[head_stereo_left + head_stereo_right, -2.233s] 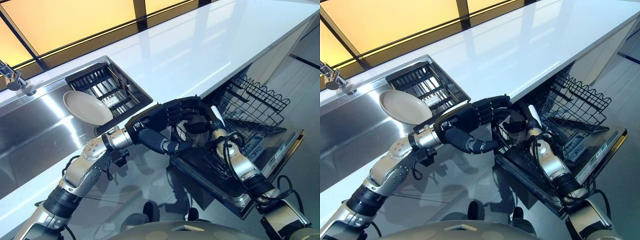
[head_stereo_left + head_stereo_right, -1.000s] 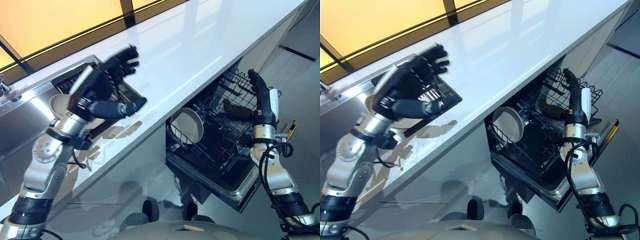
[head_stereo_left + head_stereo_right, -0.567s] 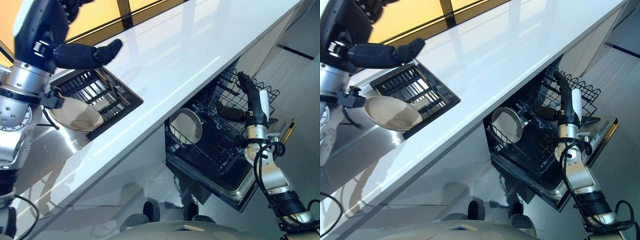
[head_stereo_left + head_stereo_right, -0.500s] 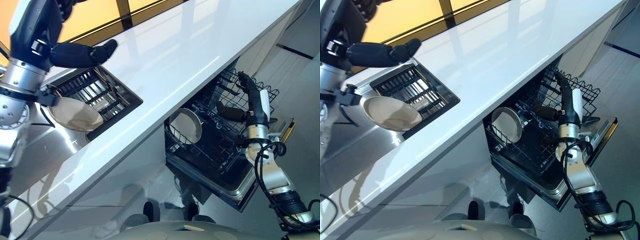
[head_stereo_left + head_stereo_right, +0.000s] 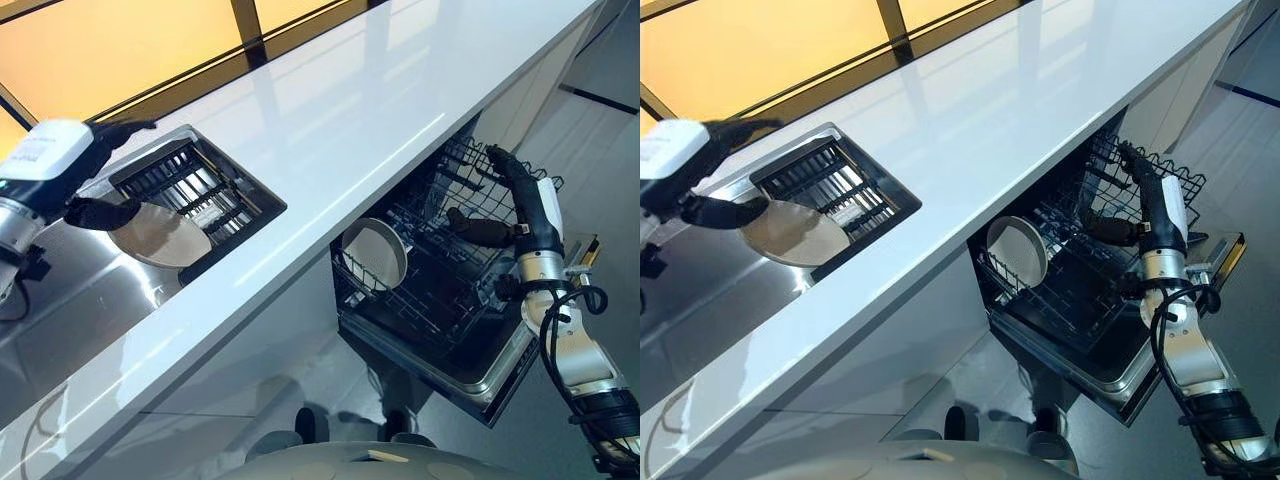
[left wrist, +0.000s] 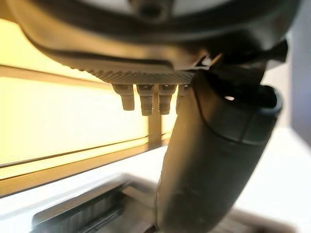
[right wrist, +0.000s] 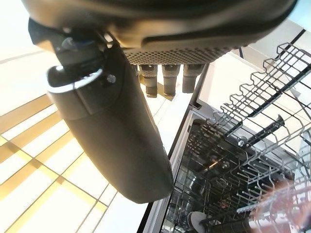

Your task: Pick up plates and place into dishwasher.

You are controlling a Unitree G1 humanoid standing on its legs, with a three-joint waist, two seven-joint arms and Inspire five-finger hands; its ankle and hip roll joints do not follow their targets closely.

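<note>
Left hand [image 5: 70, 170], fingers extended and thumb spread, holding nothing, above a round cream plate [image 5: 160, 236] lying in the stainless steel sink [image 5: 60, 300] against the black slotted drain rack [image 5: 195, 190]. Long glossy white counter [image 5: 380, 90]. Second round white plate [image 5: 374, 253] upright at the left end of the open dishwasher's black wire lower rack [image 5: 440, 290]. Right hand [image 5: 515, 185], fingers straight and empty, raised over that rack's right end.

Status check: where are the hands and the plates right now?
Left hand open, over the plate at the sink rack. Right hand open, empty, above the dishwasher rack. One plate standing in the lower rack. Nothing blocking.
</note>
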